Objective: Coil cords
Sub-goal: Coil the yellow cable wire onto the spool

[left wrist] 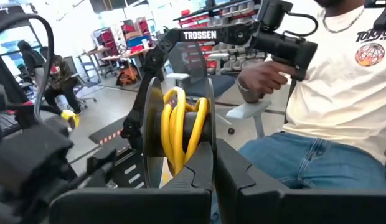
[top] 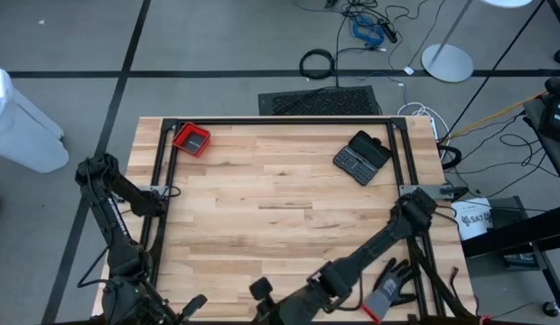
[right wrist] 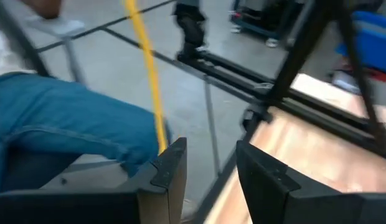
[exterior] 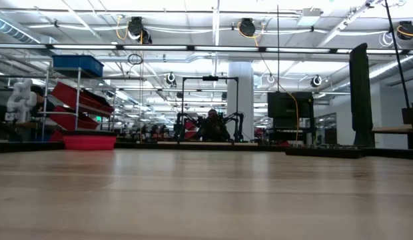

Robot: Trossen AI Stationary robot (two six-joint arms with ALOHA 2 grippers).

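Observation:
The cords show in the left wrist view as yellow loops [left wrist: 177, 127] wound on a black spool [left wrist: 144, 118], between its two round flanges. My left gripper [left wrist: 211, 177], at the table's near left corner [top: 191, 307], is shut on the spool's rim. A single yellow strand [right wrist: 149, 74] runs taut past one finger [right wrist: 165, 165] of my right gripper [right wrist: 208, 168]. That gripper is open beyond the table's near edge [top: 262, 293], with nothing in its gap. The low view shows neither cords nor grippers. My left gripper pinches the rim of the spool's flange between its two fingers. The fingers point level, off the table's near side. The loops stand upright beyond the fingertips, lifted clear of the table. My right gripper: I cannot tell whether the yellow strand touches its finger.
A seated person in jeans [left wrist: 305, 162] is close beyond both grippers, one hand [left wrist: 261, 78] on a black device. A grey-black glove [top: 388, 287] lies near the right arm, a red bin [top: 191, 140] far left, a black case [top: 361, 158] far right. Black frame rails [top: 280, 120] border the table.

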